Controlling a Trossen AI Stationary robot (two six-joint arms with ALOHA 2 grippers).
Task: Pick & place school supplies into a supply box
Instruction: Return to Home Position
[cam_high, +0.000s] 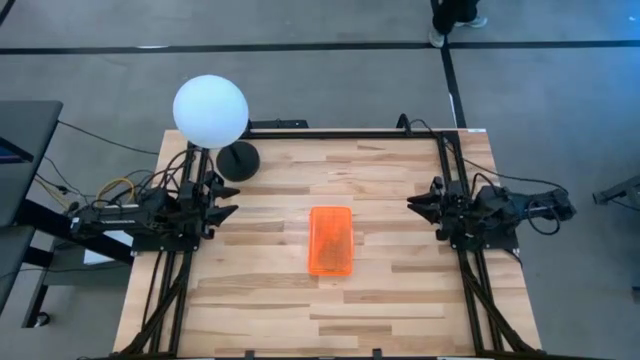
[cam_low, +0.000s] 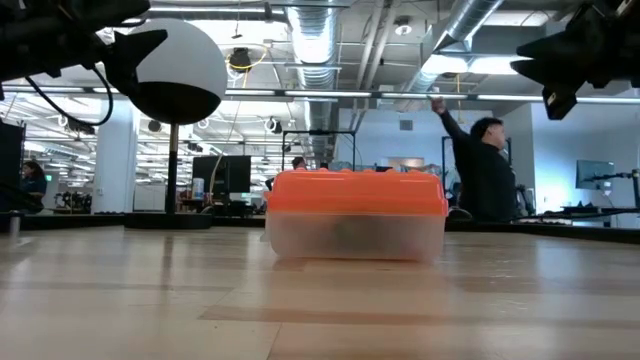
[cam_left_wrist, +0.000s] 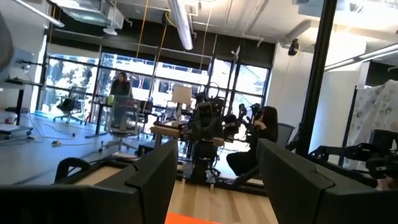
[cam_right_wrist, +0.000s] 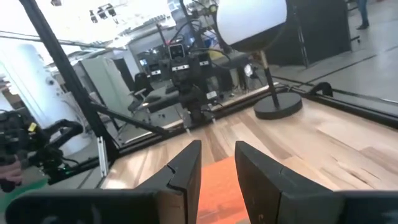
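The supply box stands at the centre of the counter, with its long axis running from the far edge to the near edge. Its orange ribbed lid is seated flat on the clear lower body. The contents cannot be made out through the walls in the low view. The left arm is positioned over the left edge of the counter, and the left jaws point inward toward the box. They stand wide apart and hold nothing, as its fingers show. The right arm is positioned over the right edge, facing the left arm. The right jaws are parted by a narrow gap only and are empty, as its fingers show. Both sets of jaws are raised above the counter surface and well apart from the box. A white globe lamp stands at the far left corner on a dark round base.
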